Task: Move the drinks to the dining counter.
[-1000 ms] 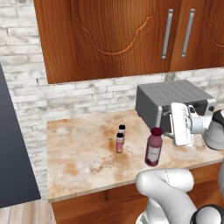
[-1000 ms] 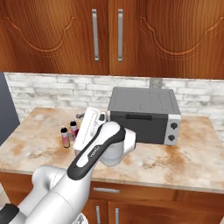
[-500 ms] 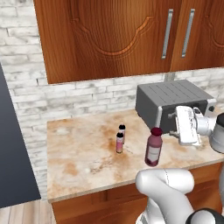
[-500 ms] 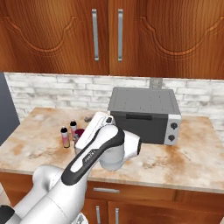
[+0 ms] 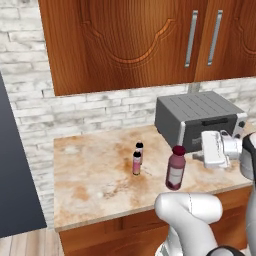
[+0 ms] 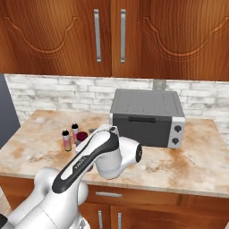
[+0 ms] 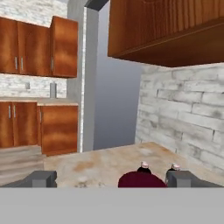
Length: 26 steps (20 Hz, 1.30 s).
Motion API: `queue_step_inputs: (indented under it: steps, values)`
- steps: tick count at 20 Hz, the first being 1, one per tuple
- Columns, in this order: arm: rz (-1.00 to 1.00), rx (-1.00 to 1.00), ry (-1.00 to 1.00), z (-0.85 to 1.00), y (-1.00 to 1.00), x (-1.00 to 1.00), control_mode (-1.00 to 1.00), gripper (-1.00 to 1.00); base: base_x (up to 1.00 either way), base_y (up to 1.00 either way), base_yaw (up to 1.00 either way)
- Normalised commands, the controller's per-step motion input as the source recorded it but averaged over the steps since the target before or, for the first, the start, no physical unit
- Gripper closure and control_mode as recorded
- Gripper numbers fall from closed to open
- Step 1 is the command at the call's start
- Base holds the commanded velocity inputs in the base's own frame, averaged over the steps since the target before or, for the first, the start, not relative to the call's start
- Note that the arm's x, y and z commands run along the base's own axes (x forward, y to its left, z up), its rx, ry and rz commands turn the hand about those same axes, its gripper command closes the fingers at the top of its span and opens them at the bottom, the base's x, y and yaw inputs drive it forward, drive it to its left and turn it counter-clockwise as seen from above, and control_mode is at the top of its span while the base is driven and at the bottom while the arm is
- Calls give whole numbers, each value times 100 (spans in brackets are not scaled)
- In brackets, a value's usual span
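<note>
Table: marble-topped table (image 5: 95, 175) against a pale brick wall (image 5: 30, 115), wooden cupboards (image 5: 130, 40) above it with long metal handles.
Maroon bottle: stands upright (image 5: 175, 168) near the front edge of the table, left of the hand; white label faces the left base camera. In the right base view only its dark red cap (image 6: 82, 136) peeks out from behind the arm. In the hand view its cap (image 7: 142, 180) sits low in the middle, between the two fingertips.
Pink bottles: two small black-capped ones stand upright just beside each other, left of and farther back than the maroon bottle. The nearer one (image 5: 136, 163) is in front, the other (image 5: 140, 150) just behind it. In the right base view they are at (image 6: 66, 140) and (image 6: 75, 132). In the hand view their caps (image 7: 144, 166) and (image 7: 175, 167) show beyond the maroon cap.
Oven: grey toaster oven (image 6: 147, 117) at the back right of the table, dark door and two knobs on its front.
Hand: white hand (image 5: 216, 148) held in front of the oven, right of the maroon bottle and apart from it, pointing left toward it. Its fingertips (image 7: 41, 178) stand wide apart in the hand view, with nothing gripped between them.
Arm: the white arm (image 6: 96, 152) hides part of the bottles in the right base view.
Far room: more wooden cabinets (image 7: 26, 127) show beyond the table's left end in the hand view.
</note>
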Motion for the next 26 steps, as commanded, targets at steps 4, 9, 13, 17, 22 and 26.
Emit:
queue_step_inputs:
  steps: [4, 9, 13, 17, 22, 26]
  values:
    - [-2, 0, 12, -19, 0, 0, -100, -100, 0, 0, 0]
    - [-2, 0, 7, -18, 0, 5, -100, -100, 0, 0, 0]
    - [-2, 0, 6, -18, 0, 22, -100, -100, 0, 0, 0]
    - [-1, 0, 7, -15, 0, 37, -100, -100, 0, 0, 0]
    - [-1, 0, 6, -13, 0, 38, -100, -100, 0, 0, 0]
    - [0, 0, 3, -8, 0, 8, -100, -100, 0, 0, 0]
